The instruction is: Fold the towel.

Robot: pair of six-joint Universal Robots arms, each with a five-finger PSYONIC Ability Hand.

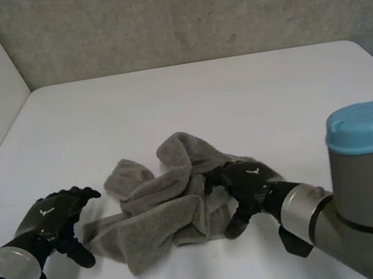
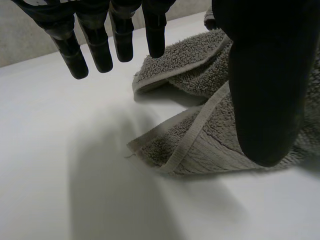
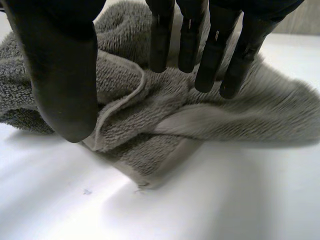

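Your towel (image 1: 161,206) lies crumpled on the counter (image 1: 188,104), near the front edge and between the two hands. The heap's long axis runs roughly side to side.

Your right hand (image 1: 245,180) is the nearer one. It hangs over the towel's right part with its fingers (image 3: 212,55) straight and spread, thumb apart, gripping nothing. A hemmed corner (image 3: 145,172) lies on the counter just below that thumb.

Your left hand (image 1: 57,213) sits just beside the towel's left end, clear of the cloth. Its fingers (image 2: 100,50) are also straight and hold nothing. Another hemmed corner (image 2: 165,157) lies on the counter under the gap between its fingers and thumb.

Nothing else stands on the counter. The real obstacle is likely the bunched folds, which need spreading first.
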